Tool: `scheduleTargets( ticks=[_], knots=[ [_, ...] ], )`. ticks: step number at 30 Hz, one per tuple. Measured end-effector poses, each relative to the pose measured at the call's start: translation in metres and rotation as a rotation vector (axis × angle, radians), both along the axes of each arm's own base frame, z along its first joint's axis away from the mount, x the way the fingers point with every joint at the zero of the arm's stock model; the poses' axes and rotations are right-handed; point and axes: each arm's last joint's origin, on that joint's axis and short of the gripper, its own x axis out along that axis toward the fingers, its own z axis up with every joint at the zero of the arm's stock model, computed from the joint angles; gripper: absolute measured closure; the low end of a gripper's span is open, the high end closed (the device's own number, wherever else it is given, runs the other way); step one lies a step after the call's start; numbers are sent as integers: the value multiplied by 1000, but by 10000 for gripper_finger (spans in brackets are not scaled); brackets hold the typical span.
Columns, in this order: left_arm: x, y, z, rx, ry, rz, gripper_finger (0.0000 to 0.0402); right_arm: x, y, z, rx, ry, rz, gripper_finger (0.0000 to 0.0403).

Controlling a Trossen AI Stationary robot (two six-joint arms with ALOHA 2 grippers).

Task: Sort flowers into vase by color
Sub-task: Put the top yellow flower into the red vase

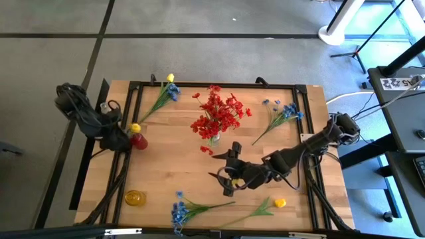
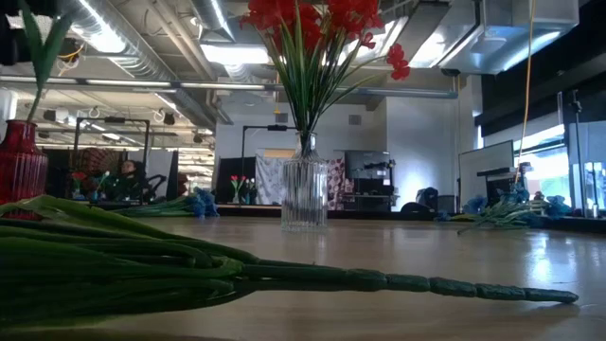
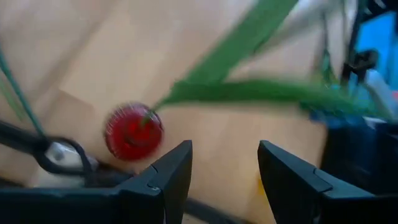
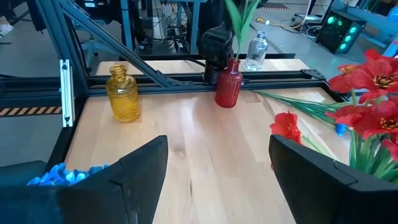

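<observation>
A red vase (image 1: 138, 141) (image 4: 228, 84) stands near the table's left edge. A yellow-bloomed flower (image 1: 135, 127) has its green stem (image 3: 147, 118) stuck in the vase's mouth. My left gripper (image 3: 224, 168) (image 1: 123, 138) is open just left of that vase, with nothing between its fingers. My right gripper (image 4: 217, 168) (image 1: 220, 170) is open and well above the table's middle, pointing at the left edge. A clear vase (image 2: 305, 194) holds the red flowers (image 1: 218, 114). One red bloom (image 1: 206, 150) (image 4: 286, 127) hangs out over the wood. Both grippers are out of the low view.
A yellow vase (image 1: 135, 197) (image 4: 123, 93) stands near the front left corner. Blue sprays lie at the far right (image 1: 282, 113), far left (image 1: 165, 94) and near edge (image 1: 182, 211). A yellow flower (image 1: 271, 205) lies front right. A black frame (image 1: 199, 85) rims the table.
</observation>
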Motion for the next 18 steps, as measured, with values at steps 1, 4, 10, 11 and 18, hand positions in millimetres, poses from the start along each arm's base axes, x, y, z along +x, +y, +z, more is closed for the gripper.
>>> scheduleTargets(
  ticks=[1,4,10,11,18],
  knots=[
    [-1,0,2,-36,14,-5,224,1,-2,0,3,2,3,123],
    [-5,1,10,-126,34,2,226,3,-6,-1,5,13,11,123],
    [3,-3,31,-138,-218,-68,227,2,-5,-2,-53,33,38,123],
    [6,-6,36,-136,-292,-106,227,1,-2,-2,-60,43,58,123],
    [26,-22,71,2,-726,-318,227,-14,16,-21,-82,147,179,123]
  ],
)
